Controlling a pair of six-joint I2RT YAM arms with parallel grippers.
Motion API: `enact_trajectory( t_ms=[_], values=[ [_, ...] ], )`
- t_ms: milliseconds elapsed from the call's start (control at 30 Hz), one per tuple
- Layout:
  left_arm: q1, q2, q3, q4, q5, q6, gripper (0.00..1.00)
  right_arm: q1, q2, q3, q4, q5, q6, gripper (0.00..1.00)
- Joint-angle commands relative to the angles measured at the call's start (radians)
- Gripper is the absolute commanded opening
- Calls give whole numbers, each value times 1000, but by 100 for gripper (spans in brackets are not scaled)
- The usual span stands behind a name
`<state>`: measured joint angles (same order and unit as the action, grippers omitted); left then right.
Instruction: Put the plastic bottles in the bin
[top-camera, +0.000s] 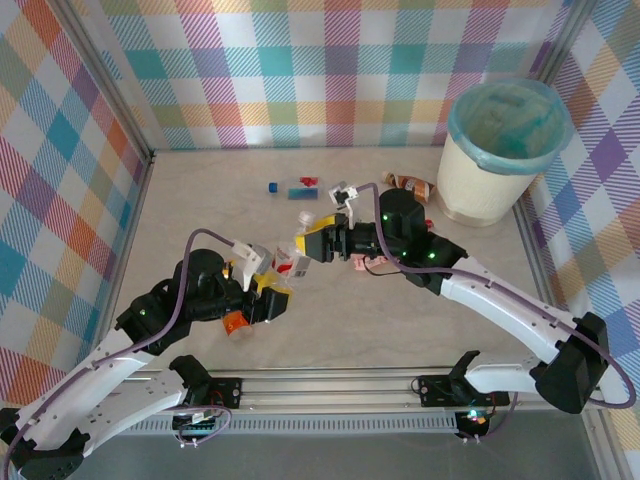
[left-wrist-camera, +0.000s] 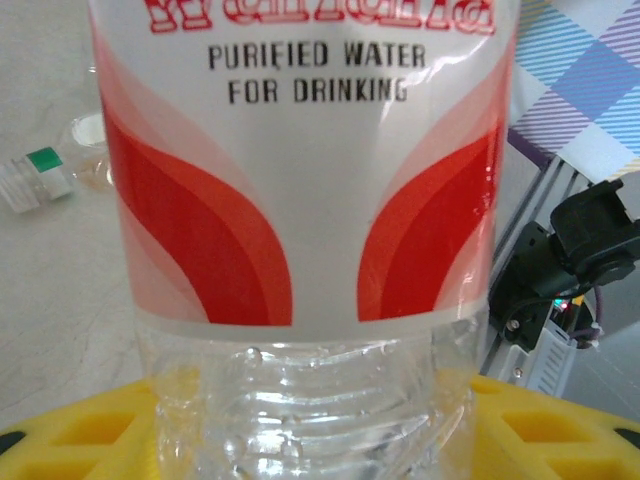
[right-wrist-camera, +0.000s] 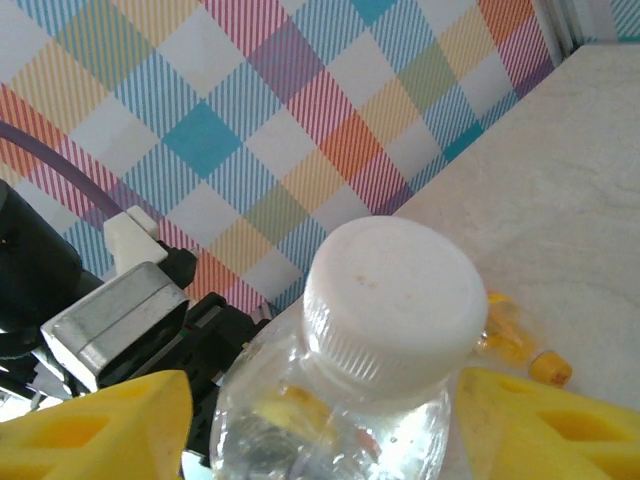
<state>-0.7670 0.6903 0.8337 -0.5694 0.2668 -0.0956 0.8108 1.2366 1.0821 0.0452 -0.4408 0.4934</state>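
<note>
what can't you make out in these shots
- Brand name on the held bottle: left wrist view, cut off by the top edge.
- Whether the right gripper presses the bottle: right wrist view, its fingers run off the bottom edge.
- What lies in the bin: top view, too small, lost in the folds of the bag.
- Labels of the loose bottles by the far wall: top view, too small.

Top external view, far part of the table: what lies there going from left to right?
red-labelled bottle → brown bottle → bin
</note>
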Motion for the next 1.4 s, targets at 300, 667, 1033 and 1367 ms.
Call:
enact_trajectory(
  t_ms=[300, 667, 1033, 1367],
  values=[
    [-30, -15, 1, -15, 49, 16, 59, -4, -5, -26, 80, -17, 16, 53],
    [-41, -12, 1, -24, 48, 20, 59, -6, -32, -48, 76, 37, -1, 63],
    [-48, -22, 19, -58, -6, 36, 62, -7, -36, -77, 82, 30, 1, 15],
    [-49, -90, 17, -32, -106, 27, 92, -8, -108, -70, -19, 139, -76, 12]
  ],
)
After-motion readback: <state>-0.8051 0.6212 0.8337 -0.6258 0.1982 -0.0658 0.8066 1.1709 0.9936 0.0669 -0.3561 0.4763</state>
